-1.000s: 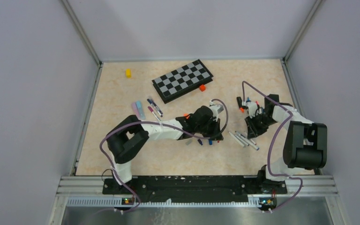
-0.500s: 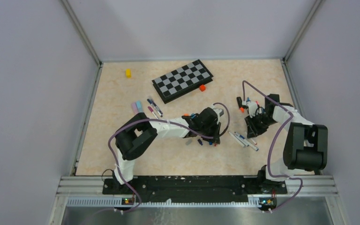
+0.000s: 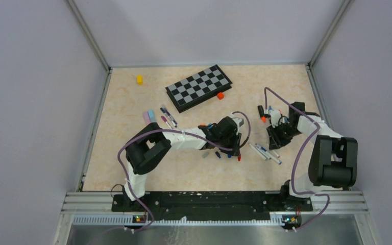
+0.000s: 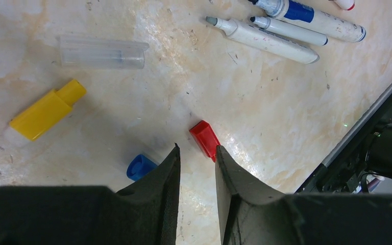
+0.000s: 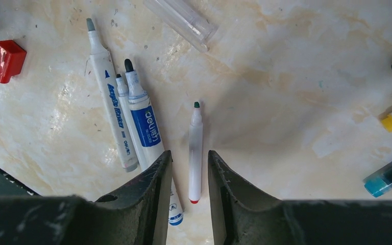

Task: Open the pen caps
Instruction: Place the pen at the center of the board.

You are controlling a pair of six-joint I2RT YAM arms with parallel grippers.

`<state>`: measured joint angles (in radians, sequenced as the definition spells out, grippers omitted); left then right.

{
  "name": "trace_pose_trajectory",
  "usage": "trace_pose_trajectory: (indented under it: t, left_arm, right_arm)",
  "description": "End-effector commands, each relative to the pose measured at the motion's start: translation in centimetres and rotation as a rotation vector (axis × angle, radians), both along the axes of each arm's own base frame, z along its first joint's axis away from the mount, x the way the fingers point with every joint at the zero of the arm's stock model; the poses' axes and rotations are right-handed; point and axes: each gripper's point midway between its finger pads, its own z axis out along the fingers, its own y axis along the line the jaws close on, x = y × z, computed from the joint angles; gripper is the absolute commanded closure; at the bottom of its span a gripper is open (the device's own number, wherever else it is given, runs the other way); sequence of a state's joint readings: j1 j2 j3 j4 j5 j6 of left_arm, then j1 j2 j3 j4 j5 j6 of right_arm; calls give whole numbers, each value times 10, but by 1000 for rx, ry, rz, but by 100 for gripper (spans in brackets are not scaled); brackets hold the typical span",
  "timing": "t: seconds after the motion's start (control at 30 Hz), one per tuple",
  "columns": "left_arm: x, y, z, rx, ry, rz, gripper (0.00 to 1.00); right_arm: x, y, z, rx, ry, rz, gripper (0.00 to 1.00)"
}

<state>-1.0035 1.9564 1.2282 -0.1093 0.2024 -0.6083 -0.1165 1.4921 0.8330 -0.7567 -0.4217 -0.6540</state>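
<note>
Both grippers hung low over the middle of the table (image 3: 127, 102), and neither held anything. The left gripper (image 4: 197, 149) had its fingers a little apart, with a loose red cap (image 4: 204, 139) lying just past their tips. The right gripper (image 5: 189, 153) had its fingers likewise parted, and a thin uncapped pen (image 5: 196, 148) lay on the table in the gap, seemingly not pinched. By my judgement the step in hand was to go for a pen with its cap on. It would go best with one gripper clamped across the barrel, the other squarely on the cap, and a straight pull along the pen's length rather than a sideways wrench. Around the grippers lay loose caps, among them a blue cap (image 4: 140, 167) left of the red one, and bare-tipped white markers (image 5: 132, 117) side by side. Farther off to the left, short of the chessboard (image 3: 199, 87), a few pens (image 3: 166, 116) lay close together, their coloured caps seemingly on.
</note>
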Motion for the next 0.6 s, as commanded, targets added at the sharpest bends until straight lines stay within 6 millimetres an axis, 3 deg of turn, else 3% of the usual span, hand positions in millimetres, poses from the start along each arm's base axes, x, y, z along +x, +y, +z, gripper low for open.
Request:
trace_pose_trajectory:
  t: [0.0,0.2,0.4,0.47,0.57]
  left_arm:
    - [8,-9,37,-84,-86,-2,67]
    - [16,-3,78,-185,-235,3,68]
    - [35,32,118,-196,-479,74,67]
    - [42,50,126,-172,-539,137,62]
    - [54,77,131,-115,-620,207,46]
  right_arm:
    - [16,-1,20,12,-79,-6,69]
    - [18,1,28,18,-112,1,68]
    - [23,3,38,25,-165,10,68]
    - [24,4,43,34,-187,17,68]
    - [26,9,51,56,-224,31,68]
